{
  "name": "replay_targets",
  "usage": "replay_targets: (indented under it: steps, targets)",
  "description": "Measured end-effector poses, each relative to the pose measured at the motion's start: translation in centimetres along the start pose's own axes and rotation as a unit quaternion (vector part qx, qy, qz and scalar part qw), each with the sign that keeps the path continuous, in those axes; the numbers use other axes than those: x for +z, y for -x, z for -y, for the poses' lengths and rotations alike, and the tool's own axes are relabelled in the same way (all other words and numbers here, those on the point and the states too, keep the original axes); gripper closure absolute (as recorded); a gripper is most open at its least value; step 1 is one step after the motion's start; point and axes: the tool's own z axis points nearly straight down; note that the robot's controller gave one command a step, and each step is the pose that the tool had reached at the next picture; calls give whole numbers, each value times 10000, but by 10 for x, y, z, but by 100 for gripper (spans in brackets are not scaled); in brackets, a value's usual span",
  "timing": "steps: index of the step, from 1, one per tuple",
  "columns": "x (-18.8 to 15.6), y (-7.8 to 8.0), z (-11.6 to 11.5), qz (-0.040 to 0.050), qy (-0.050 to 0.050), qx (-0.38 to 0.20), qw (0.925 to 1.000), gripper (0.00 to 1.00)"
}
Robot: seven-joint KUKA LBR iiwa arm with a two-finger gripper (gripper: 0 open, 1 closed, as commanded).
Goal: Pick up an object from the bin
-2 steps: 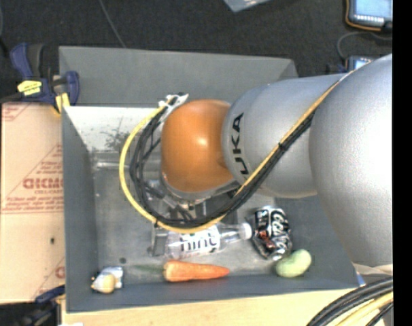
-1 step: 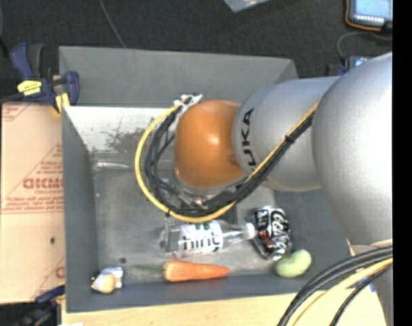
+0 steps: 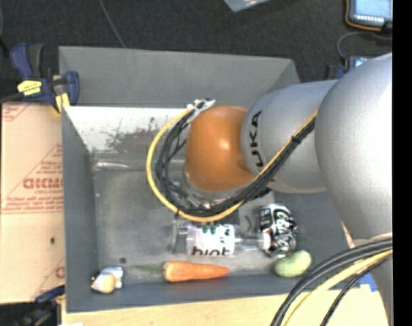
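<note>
**Item 1. Jaws.** Carried low in the grey bin (image 3: 83, 182), toward its near wall, under the wrist's orange cover (image 3: 216, 148) and a loop of black and yellow cables (image 3: 155, 168). They are screened from above by these parts, so whether they are wide, narrow or holding anything cannot be told.

**Item 2. Clear plastic bottle with black lettering (image 3: 213, 242) on a white label.** The nearest thing to the jaws, laid flat just on their near-wall side. Its upper edge is overlapped by the wrist. No grip on it can be seen.

**Item 3. Black-and-white crumpled wrapper (image 3: 275, 229).** Placed beside the bottle, on the arm's side of the jaws.

**Item 4. Pale green oval piece (image 3: 292, 263).** Set just beyond the wrapper, close to the near wall.

**Item 5. Orange carrot (image 3: 196, 271).** Laid lengthwise along the near wall, beyond the bottle from the jaws.

**Item 6. Small white and yellow piece (image 3: 107, 280).** Lodged in the near corner, well apart from the jaws, on the side away from the arm (image 3: 315, 148).
</note>
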Motion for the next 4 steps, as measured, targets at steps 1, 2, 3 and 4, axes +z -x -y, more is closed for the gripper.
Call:
replay_targets:
  steps: [1, 2, 3, 4]
  targets:
    - [0, -15, 19, 22, 15, 566, 9984, 0]
    - [0, -19, 26, 10, 11, 570, 9984, 0]
    - [-23, -39, 35, 20, 6, 390, 9992, 0]
    - [-24, -50, 60, 15, 10, 113, 9999, 0]
